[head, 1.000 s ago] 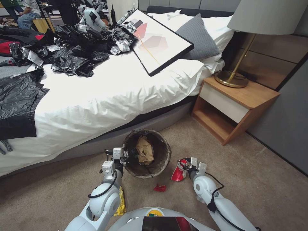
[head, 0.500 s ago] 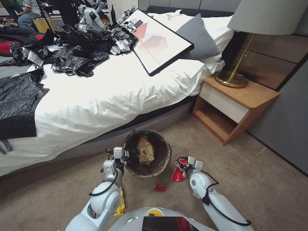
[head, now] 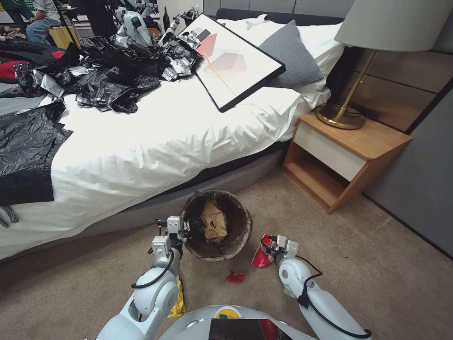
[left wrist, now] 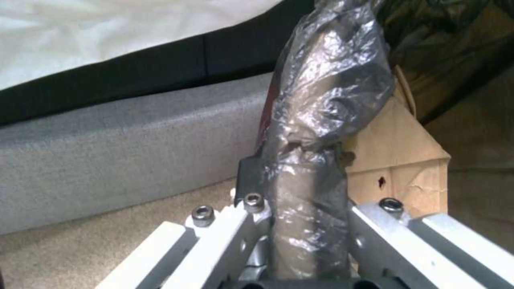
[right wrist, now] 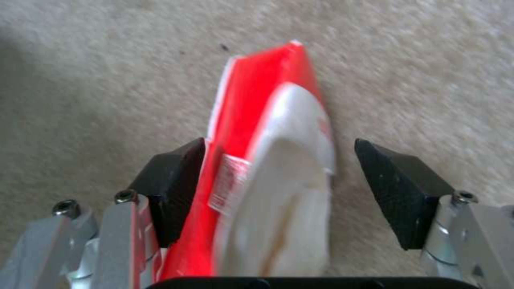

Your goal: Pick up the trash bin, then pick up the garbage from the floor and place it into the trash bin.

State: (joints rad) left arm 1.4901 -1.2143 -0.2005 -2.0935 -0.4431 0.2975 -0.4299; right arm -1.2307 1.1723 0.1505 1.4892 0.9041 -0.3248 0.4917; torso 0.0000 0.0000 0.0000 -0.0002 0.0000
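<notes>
- Bin [head: 216,226]: stands on the carpet beside the bed [head: 155,127], a brown paper bag [head: 213,221] inside.
- Left end effector [head: 185,230]: clamped on the bin's liner-covered rim [left wrist: 316,160].
- Right end effector [head: 270,245]: beside the bin, fingers wide around a red-and-white wrapper [right wrist: 268,168]; one pad [right wrist: 174,182] touches it, the other stands apart.
- Small red scrap [head: 235,276] and yellow wrapper [head: 178,302]: on the floor.

The trash bin [head: 215,226] stands at lower centre, hard against the bed [head: 141,141], so nothing passes behind it. Its mouth is open above, a brown paper bag [head: 213,221] inside. To the right, bare carpet [head: 377,264] runs clear to the nightstand [head: 344,160]. A small red scrap [head: 235,276], probably a wrapper, lies just below the bin.
</notes>
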